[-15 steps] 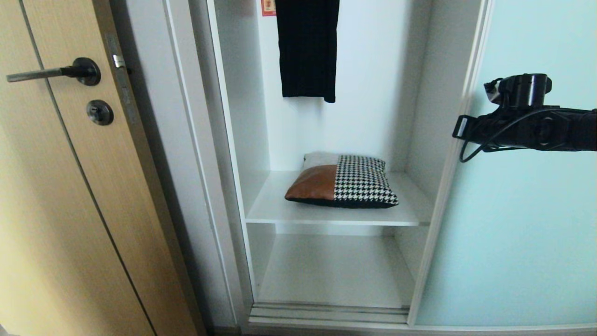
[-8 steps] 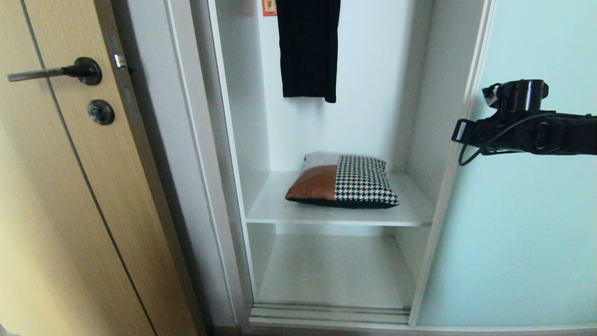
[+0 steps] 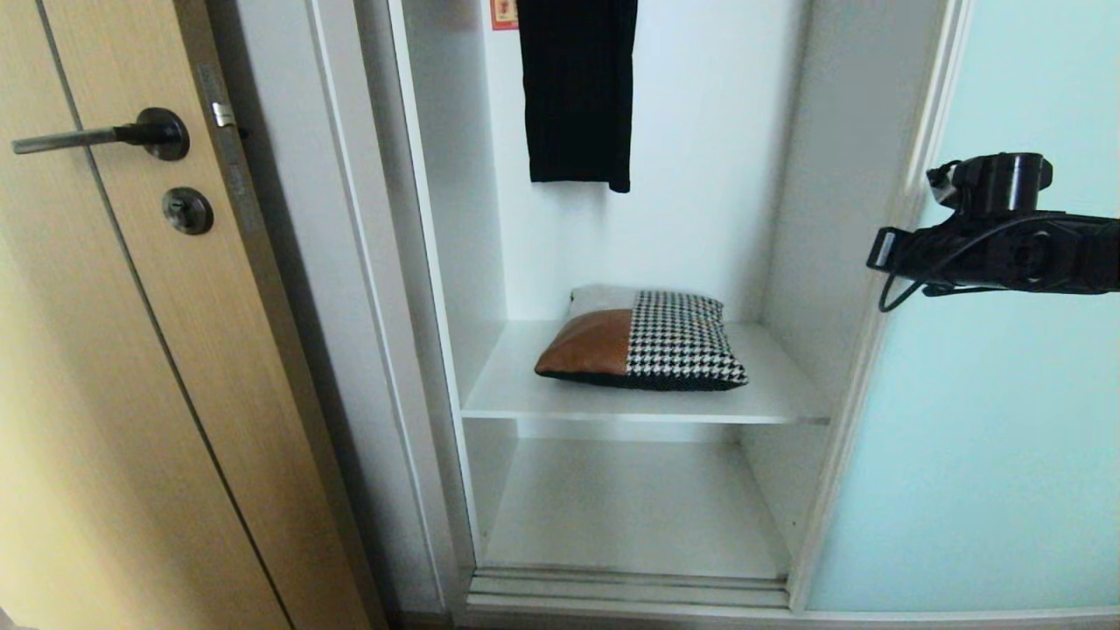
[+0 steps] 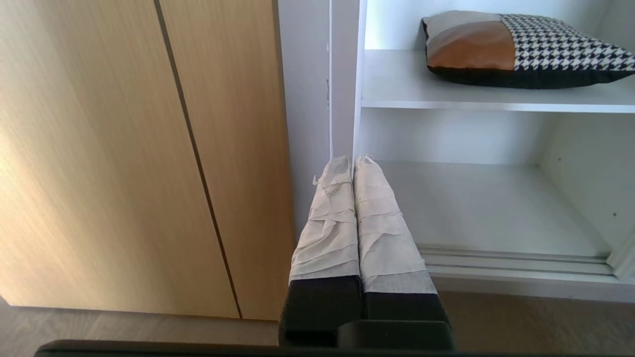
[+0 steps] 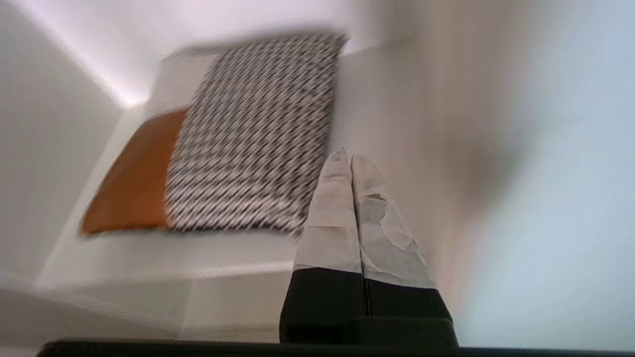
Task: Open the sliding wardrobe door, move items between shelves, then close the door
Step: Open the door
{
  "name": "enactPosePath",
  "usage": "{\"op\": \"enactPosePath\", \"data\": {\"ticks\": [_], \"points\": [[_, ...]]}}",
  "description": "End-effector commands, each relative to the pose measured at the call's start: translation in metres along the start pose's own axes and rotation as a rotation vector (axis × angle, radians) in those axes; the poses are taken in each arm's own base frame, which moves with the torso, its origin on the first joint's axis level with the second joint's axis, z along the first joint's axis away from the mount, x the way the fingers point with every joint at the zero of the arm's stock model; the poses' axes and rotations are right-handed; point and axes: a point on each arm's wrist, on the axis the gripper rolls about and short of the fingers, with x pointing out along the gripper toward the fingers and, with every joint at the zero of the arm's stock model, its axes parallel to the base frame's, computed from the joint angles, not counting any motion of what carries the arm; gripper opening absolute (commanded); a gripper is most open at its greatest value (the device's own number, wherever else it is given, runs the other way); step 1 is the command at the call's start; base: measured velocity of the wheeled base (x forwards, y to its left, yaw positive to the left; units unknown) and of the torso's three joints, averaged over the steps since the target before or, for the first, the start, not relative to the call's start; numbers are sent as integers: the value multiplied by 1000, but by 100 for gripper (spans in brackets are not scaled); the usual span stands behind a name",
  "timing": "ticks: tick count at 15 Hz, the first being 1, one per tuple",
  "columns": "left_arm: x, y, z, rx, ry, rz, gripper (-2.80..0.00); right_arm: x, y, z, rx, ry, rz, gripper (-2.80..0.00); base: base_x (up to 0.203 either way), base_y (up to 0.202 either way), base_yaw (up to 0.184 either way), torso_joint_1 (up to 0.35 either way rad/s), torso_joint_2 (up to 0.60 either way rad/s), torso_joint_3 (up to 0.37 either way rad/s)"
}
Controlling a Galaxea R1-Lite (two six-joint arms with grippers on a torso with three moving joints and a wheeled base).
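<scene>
**Inspector:** Sliding wardrobe door [image 3: 989, 437] has travelled further right than a second ago; opening wider; upper shelf [image 3: 525, 385] now fully reachable.

**Clerk:** Grippers?

**Inspector:** Right gripper [image 5: 351, 159] pinched closed, empty, at the door's edge; left gripper [image 4: 353, 161] closed, parked high. Houndstooth cushion [image 3: 643, 341] on the upper shelf; red label [image 3: 504, 13] illegible.

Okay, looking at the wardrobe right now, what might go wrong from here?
The right claw is shut, pointing toward the cushion on the upper shelf; pushing in shut could shove the cushion back rather than grip it.
The right arm crosses the sliding door edge, so a reach inward may clip the frame.
The cushion's front edge lies near the shelf lip; a nudge could tip it onto the lower shelf.
</scene>
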Motion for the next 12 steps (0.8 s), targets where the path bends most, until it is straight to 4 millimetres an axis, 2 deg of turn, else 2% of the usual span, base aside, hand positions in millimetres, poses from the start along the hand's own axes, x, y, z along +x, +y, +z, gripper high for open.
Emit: {"op": "enactPosePath", "data": {"ticks": [1, 3, 8, 10, 12], "points": [[0, 0, 0, 0, -1, -1, -280, -30, 12, 8, -2, 8, 62, -280, 0, 0, 0, 0, 0, 0], [0, 0, 0, 0, 0, 0, -280, -63, 24, 10, -11, 17, 147, -280, 0, 0, 0, 0, 0, 0], [0, 0, 0, 0, 1, 0, -280, -160, 46, -4, -59, -22, 338, -280, 0, 0, 0, 0, 0, 0], [0, 0, 0, -1, -1, 1, -280, -197, 50, -14, -85, -36, 372, -280, 0, 0, 0, 0, 0, 0], [0, 0, 0, 0, -1, 1, -280, -236, 49, -34, -109, -32, 390, -280, 0, 0, 0, 0, 0, 0]]}}
